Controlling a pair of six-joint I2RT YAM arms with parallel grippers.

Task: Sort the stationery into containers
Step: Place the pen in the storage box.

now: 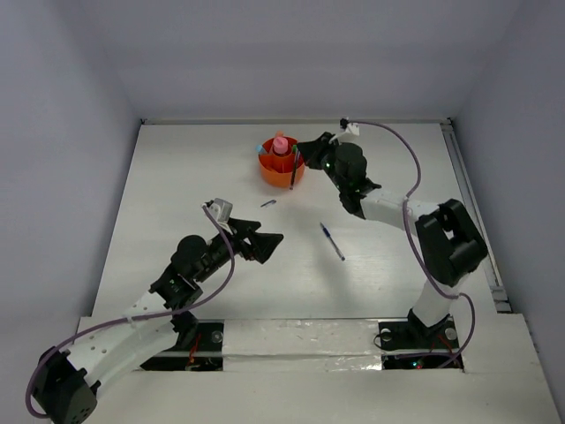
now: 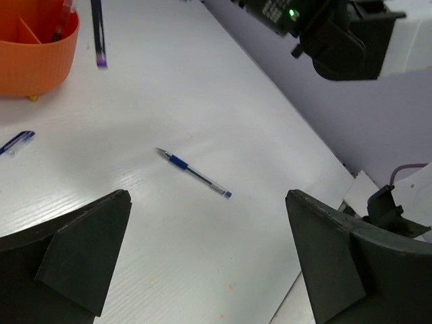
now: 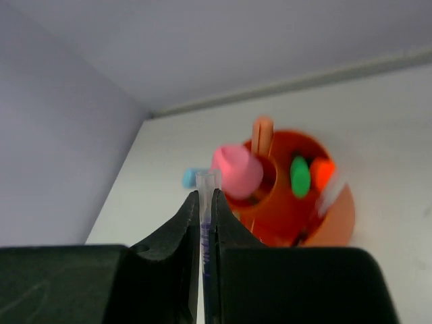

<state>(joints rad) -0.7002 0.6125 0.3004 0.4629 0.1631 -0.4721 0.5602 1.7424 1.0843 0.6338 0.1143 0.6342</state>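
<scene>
Pen (image 3: 208,179) pinched tight in right gripper (image 3: 206,197) beside orange cup (image 1: 268,170) — left gripper (image 2: 207,201) spread wide, holding nothing

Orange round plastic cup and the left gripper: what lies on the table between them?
A short blue pen cap lies between the left gripper and the orange cup, touching neither, seen in the top view.
</scene>
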